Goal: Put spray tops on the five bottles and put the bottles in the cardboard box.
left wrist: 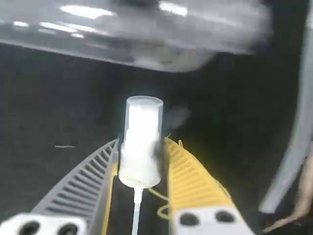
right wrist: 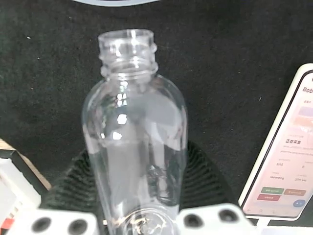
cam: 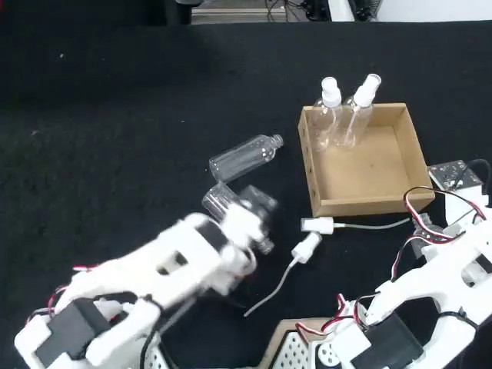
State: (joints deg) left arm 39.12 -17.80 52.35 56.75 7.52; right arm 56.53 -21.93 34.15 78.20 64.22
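My left gripper (left wrist: pixel 142 145) is shut on a white spray top (left wrist: pixel 143 122), whose thin tube hangs down between the fingers. Just beyond it lies a clear bottle (left wrist: pixel 132 34). In the high view the left gripper (cam: pixel 250 223) sits against a lying capless bottle (cam: pixel 224 198), and a second capless bottle (cam: pixel 246 157) lies behind that one. My right gripper (right wrist: pixel 137 188) is shut on a clear bottle (right wrist: pixel 134 122) with a bare threaded neck. The cardboard box (cam: pixel 315 165) holds two bottles with spray tops (cam: pixel 342 108) in its far left corner. Two loose spray tops (cam: pixel 317 225) (cam: pixel 306 249) lie in front of the box.
A phone (right wrist: pixel 288 161) with a lit screen lies close beside the right gripper's bottle, and in the high view the right arm's wrist camera is just right of the box. The right arm (cam: pixel 438 280) stands at the table's front right. Black cloth covers the table.
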